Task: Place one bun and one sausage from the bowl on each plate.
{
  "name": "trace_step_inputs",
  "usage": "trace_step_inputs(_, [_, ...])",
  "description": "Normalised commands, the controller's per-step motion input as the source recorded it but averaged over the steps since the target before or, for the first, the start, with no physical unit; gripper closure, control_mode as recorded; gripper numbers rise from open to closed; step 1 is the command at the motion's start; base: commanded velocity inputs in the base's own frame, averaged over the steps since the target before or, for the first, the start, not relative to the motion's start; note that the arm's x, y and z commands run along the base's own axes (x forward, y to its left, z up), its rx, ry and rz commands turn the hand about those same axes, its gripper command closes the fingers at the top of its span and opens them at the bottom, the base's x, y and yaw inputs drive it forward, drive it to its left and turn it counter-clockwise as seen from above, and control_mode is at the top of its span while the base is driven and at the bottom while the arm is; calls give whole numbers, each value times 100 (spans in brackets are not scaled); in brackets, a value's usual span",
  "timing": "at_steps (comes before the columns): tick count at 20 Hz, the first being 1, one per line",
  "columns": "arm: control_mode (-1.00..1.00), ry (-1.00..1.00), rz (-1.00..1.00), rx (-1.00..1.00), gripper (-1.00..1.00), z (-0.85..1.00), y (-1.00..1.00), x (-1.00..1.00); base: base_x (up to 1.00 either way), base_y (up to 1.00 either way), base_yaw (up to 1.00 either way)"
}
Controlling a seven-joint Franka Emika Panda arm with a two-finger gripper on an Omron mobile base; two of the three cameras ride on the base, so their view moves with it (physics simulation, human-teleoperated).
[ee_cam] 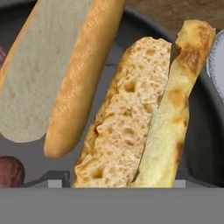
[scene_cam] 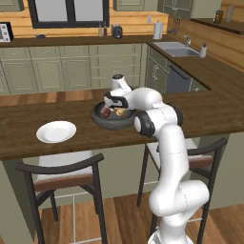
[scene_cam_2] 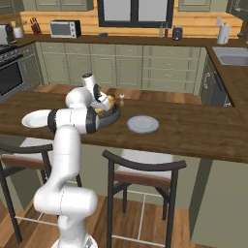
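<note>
- End effector [scene_cam: 112, 107] is down inside the bowl [scene_cam: 101, 120], w/ the arm bent over it from the 5 o'clock side of the left base view – the bowl sits mid-table [scene_cam: 28, 119].
- Grip state: can't tell. Hand view puts the split bun [ee_cam: 144, 118] right ahead of the fingertips, but whether the jaws stand free or already pinch it isn't readable from these pics.
- Bowl contents, hand view: a 2nd, paler bun [ee_cam: 52, 70] at about 10 o'clock of the split one; a dark reddish sausage [ee_cam: 9, 171] end at about 8 o'clock, plus a sliver of another at the left edge.
- Left plate [scene_cam: 56, 131]: on the table at about 8 o'clock from the bowl in the left base view, apart from it, bare – nothing on it.
- Right plate [scene_cam_2: 143, 124]: at about 4 o'clock from the bowl in the right base view, just beside it, also bare.
- Progress, my read: nothing delivered yet. Both plates wait for a bun + a sausage each, so all four placements are left.
- Step in hand looks like the first pick – prob. the split bun, since it lies straight ahead of the tips.
- Risk: buns lie close side by side, so a grab could nudge the neighbour.
</note>
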Motion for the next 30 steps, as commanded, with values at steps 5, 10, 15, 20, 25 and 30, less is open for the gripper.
trace_step_inputs(5, [-100, -4, 0, 11, 100, 16, -31, -42, 0, 0, 0])
trace_step_inputs(10, [-100, -17, 0, 9, 100, 77, -9, -89, 0, 0, 0])
trace_step_inputs(15, [-100, -15, 0, 1, 100, 76, -12, -100, 0, 0, 0])
trace_step_inputs(20, [-100, -24, 0, 5, 100, 63, -29, -100, 0, 0, 0])
trace_step_inputs(25, [-100, -25, 2, 4, 100, 3, -14, -100, 0, 0, 0])
trace_step_inputs(30, [-100, -12, 24, -2, 100, -38, 75, -95, 0, 0, 0])
